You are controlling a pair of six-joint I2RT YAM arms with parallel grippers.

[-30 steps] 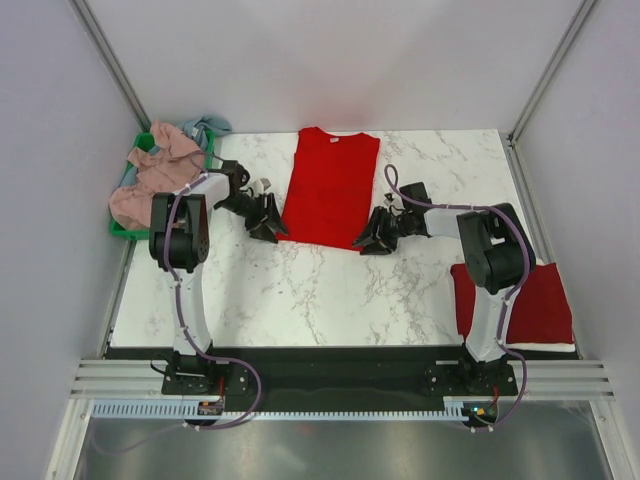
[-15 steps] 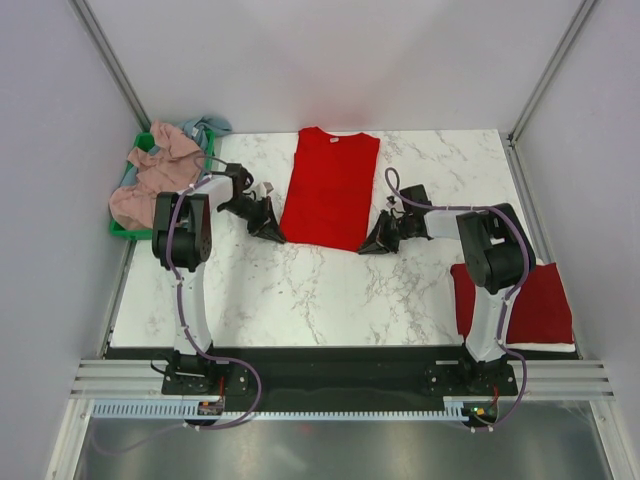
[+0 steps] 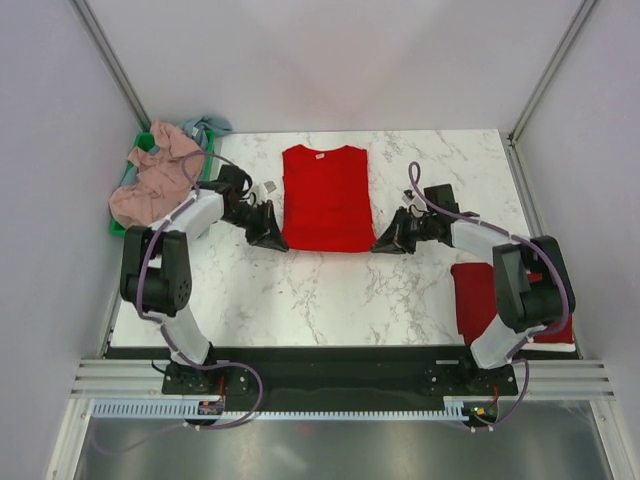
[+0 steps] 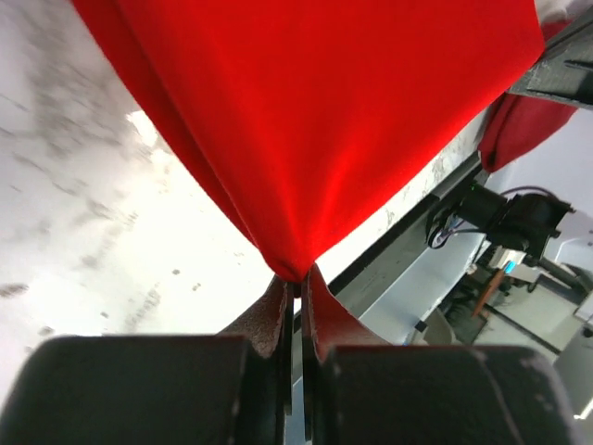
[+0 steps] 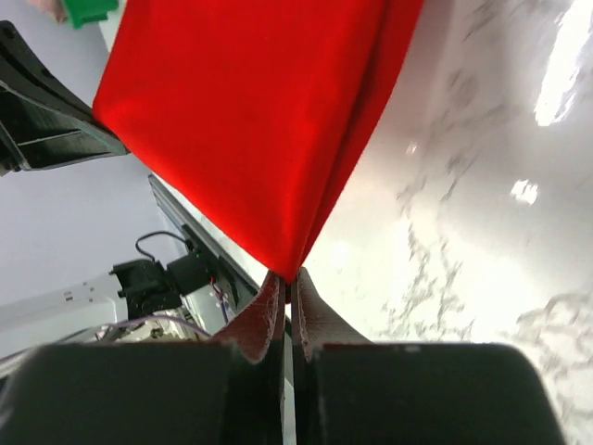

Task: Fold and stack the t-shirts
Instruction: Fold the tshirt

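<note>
Lower right: folded shirt (image 3: 468, 297) done, part hidden by arm. Centre: left claw (image 3: 272, 240) and right claw (image 3: 384, 243) each clamped on near corner of red shirt (image 3: 325, 195); sleeves tucked in, crosswise fold likely next. Upper left: pink shirt (image 3: 150, 180) and grey-blue shirt (image 3: 207, 126) heaped on bin (image 3: 119, 229), unfolded. Most of task left.

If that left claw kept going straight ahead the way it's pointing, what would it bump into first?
The red t-shirt: the left gripper pinches its corner, so the cloth lies right ahead. Beyond that, depth is unclear.
</note>
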